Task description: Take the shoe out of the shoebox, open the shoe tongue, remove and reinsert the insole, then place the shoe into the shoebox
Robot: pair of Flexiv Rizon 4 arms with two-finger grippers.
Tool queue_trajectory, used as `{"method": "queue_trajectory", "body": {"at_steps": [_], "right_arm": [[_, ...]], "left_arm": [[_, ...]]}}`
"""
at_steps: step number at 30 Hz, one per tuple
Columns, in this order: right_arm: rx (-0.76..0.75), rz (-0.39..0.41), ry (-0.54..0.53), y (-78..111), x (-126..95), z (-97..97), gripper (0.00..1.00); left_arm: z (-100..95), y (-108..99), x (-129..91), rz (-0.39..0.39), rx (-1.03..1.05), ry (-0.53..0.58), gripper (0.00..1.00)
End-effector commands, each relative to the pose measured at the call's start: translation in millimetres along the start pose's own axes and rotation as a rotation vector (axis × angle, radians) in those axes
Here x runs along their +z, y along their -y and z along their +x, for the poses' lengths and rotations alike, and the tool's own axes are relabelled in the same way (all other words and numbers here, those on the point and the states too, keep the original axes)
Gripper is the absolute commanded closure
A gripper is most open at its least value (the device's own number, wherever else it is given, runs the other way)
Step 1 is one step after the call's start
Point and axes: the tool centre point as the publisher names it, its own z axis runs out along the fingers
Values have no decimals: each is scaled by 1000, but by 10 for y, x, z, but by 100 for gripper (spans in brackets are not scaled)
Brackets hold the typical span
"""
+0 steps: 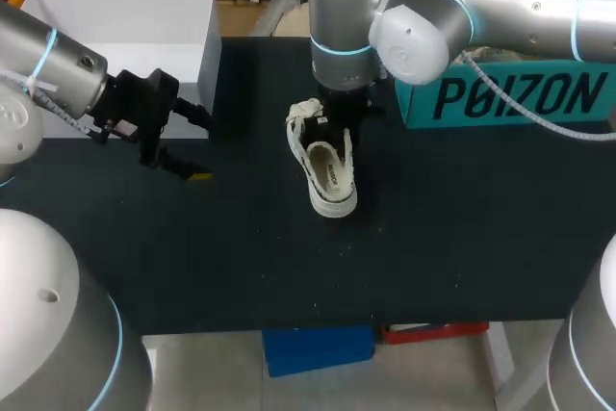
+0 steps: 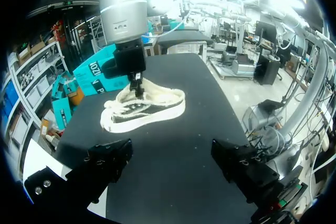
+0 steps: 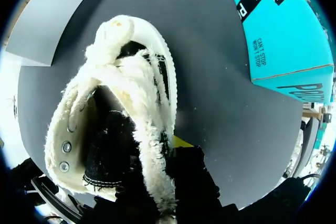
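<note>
Insole inside the shoe (image 1: 332, 178) — I can see it, my right gripper (image 2: 137, 87) covers only part of the opening; teal shoebox (image 1: 510, 95) behind the shoe runs off-frame.

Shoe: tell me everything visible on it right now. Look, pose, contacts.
The shoe is a low off-white sneaker of canvas-like fabric with frayed, fuzzy edges, dark lining, a ribbed white rubber sole rim and two metal eyelets on one side. It rests near the middle of the black table, opening upward, fuzzy laces bunched at its far end. The right gripper meets the rim of its opening from above and clamps it there. Nothing else touches it.
</note>
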Motion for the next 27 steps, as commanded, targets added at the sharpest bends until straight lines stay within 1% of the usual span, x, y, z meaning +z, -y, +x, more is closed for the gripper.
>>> {"method": "queue_trajectory", "body": {"at_steps": [1,2,4,5,7,8,10,11,12,13,15,16,17,27], "right_arm": [[-20,-6,30,74,-570,-13,100],[-50,-1,44,105,-713,-19,100],[-117,-21,67,184,-1000,-50,100],[-189,-1,103,227,-1147,-74,100],[-321,-31,143,312,-1460,-135,100],[-422,-12,177,348,-1610,-175,100],[-588,-47,224,402,-1901,-271,100],[-700,-50,230,412,-2035,-334,100],[-808,-49,271,410,-2163,-392,100],[-896,-60,290,398,-2311,-452,100],[-1108,-78,335,337,-2539,-550,100],[-1254,-105,341,280,-2657,-615,100],[-1344,-130,318,259,-2679,-630,100],[-1344,-130,318,259,-2679,-630,100]], "left_arm": [[11,-3,4,-1,1,5,0],[11,-3,4,-1,1,5,0],[11,-3,4,-1,1,5,0],[11,-3,4,-1,1,5,0],[11,-3,4,-1,1,5,0],[11,-3,4,-1,1,5,0],[11,-3,4,-1,1,5,0],[11,-3,4,-1,1,5,0],[11,-3,4,-1,1,5,0],[11,-3,4,-1,1,5,0],[11,-3,4,-1,1,5,0],[11,-3,4,-1,1,5,0],[11,-3,4,-1,1,5,0],[11,-3,4,-1,1,5,0]]}}
